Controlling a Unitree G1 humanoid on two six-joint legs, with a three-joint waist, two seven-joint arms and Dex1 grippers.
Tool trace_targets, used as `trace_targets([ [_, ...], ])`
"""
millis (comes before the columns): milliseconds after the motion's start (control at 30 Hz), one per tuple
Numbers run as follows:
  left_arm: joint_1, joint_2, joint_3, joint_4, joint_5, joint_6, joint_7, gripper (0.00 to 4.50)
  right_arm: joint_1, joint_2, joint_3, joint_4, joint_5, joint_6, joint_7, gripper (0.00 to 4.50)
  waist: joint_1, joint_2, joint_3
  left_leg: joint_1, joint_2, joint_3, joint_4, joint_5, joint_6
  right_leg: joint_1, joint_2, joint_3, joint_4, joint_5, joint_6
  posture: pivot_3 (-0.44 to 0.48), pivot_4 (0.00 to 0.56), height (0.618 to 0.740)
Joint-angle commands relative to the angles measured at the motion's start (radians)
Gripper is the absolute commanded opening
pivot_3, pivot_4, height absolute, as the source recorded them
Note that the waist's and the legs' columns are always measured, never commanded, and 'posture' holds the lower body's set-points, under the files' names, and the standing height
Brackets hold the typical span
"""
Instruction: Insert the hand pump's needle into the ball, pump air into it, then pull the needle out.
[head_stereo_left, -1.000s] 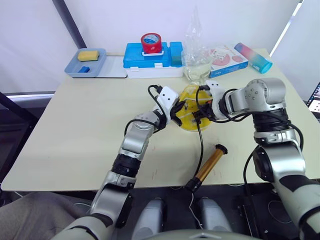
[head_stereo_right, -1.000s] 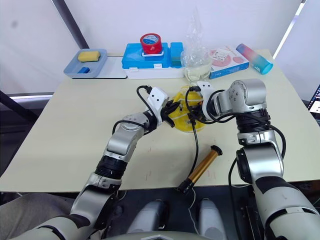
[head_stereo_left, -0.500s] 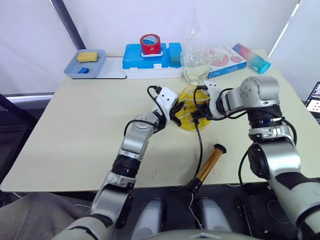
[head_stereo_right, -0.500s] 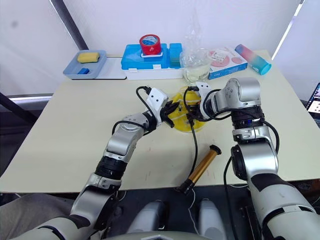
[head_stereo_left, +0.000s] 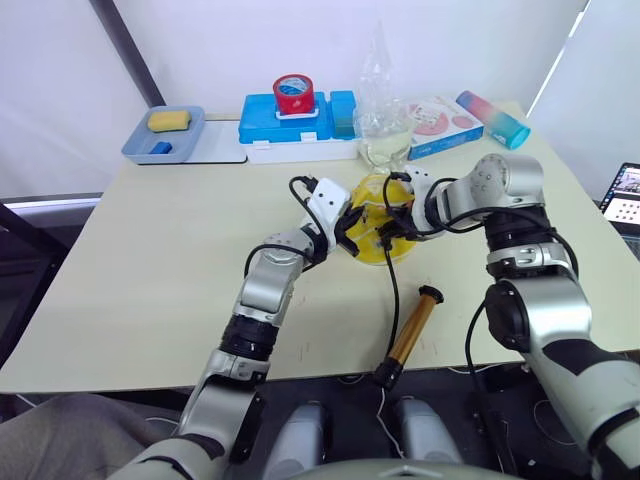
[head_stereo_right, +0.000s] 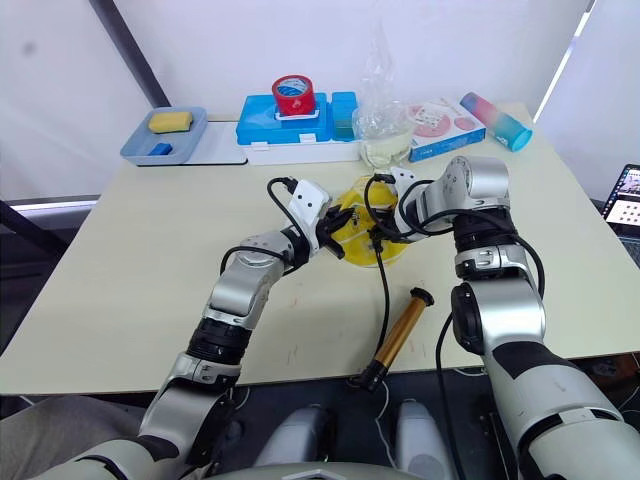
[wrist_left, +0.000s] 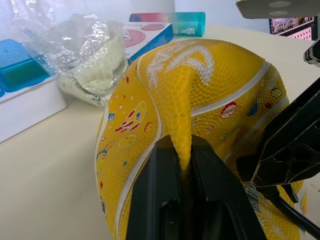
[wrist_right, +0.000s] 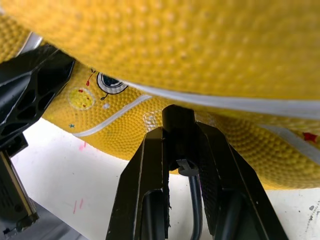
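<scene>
The limp yellow ball lies mid-table, folded and partly flattened. My left gripper is shut on a raised fold of the ball at its left side. From the right, my right gripper is shut on the needle's black fitting, which presses against the ball's skin; the metal tip is hidden. The black hose runs down from there to the hand pump. This copper tube lies free near the table's front edge with its T-handle toward the ball.
Along the back edge stand a grey tray with a yellow sponge, a blue box topped by a red tape roll, a clear plastic bag, a pink-and-white box and a teal-pink tube.
The camera has shifted slightly. My right arm has turned a little at the ball; both grippers keep their hold, and the pump has not moved.
</scene>
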Motion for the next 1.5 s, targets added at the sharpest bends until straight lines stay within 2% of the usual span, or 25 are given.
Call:
trace_targets([
  [33,0.028,-0.054,-0.129,-0.036,-0.034,0.011,-0.099,0.01,-0.020,0.045,-0.008,-0.006,-0.007,-0.143,-0.002,0.26,-0.001,0.000,0.000,0.000,0.000,0.000,0.000,0.000,0.000,0.000,0.000,0.000,0.000,0.000,0.000,0.000,0.150,0.739],
  [267,0.015,-0.062,-0.105,-0.007,-0.035,0.007,-0.084,0.01,0.050,0.025,0.083,-0.126,-0.003,-0.146,0.092,0.26,-0.002,0.000,0.000,0.000,0.001,0.000,0.000,0.000,0.000,0.000,0.001,0.000,0.000,0.000,0.000,0.000,0.150,0.739],
  [700,-0.021,-0.088,-0.026,0.048,-0.035,0.017,-0.034,0.01,0.200,-0.084,0.157,-0.400,0.001,-0.111,0.148,0.26,0.009,0.000,0.000,-0.001,0.000,-0.001,0.000,0.000,0.000,0.000,0.000,0.000,-0.001,0.000,0.001,0.000,0.150,0.739],
  [867,-0.022,-0.090,-0.021,0.052,-0.032,0.019,-0.036,0.01,0.278,-0.145,0.219,-0.516,-0.018,-0.207,0.179,0.26,0.014,0.001,0.000,-0.002,-0.001,-0.003,0.000,0.000,0.000,0.000,-0.001,-0.001,-0.002,-0.001,0.001,0.000,0.150,0.739],
  [933,-0.022,-0.089,-0.021,0.053,-0.032,0.019,-0.036,0.00,0.301,-0.156,0.226,-0.544,-0.017,-0.238,0.186,1.41,0.014,0.001,0.000,-0.003,-0.001,-0.003,0.000,0.000,0.000,0.000,-0.002,-0.001,-0.002,-0.002,0.004,0.000,0.150,0.739],
  [967,-0.020,-0.089,-0.022,0.053,-0.031,0.018,-0.036,0.00,0.316,-0.168,0.238,-0.563,-0.019,-0.259,0.196,1.55,0.016,0.001,0.001,-0.002,-0.001,-0.003,0.000,0.000,0.000,0.000,-0.002,-0.001,-0.002,-0.002,0.004,0.000,0.150,0.739],
  [1100,-0.018,-0.086,-0.025,0.049,-0.029,0.018,-0.032,0.00,0.398,-0.214,0.261,-0.641,-0.040,-0.380,0.218,3.46,0.032,0.001,0.001,-0.004,-0.001,-0.005,-0.001,0.000,0.000,0.000,-0.002,-0.002,-0.002,-0.003,0.005,0.000,0.150,0.739],
  [1233,-0.011,-0.078,-0.020,0.041,-0.034,0.019,-0.027,0.00,0.505,-0.258,0.268,-0.752,-0.038,-0.445,0.239,3.46,0.040,0.002,0.002,-0.005,-0.003,-0.005,-0.001,0.000,0.000,0.000,-0.004,-0.002,-0.003,-0.004,0.006,0.000,0.150,0.739],
  [1500,-0.014,-0.076,-0.020,0.053,-0.036,0.009,-0.028,0.00,0.625,-0.200,0.203,-0.862,-0.010,-0.481,0.179,3.46,0.041,0.002,0.002,-0.006,-0.003,-0.006,-0.001,0.000,0.000,-0.001,-0.005,-0.003,-0.003,-0.005,0.007,0.000,0.150,0.739],
])
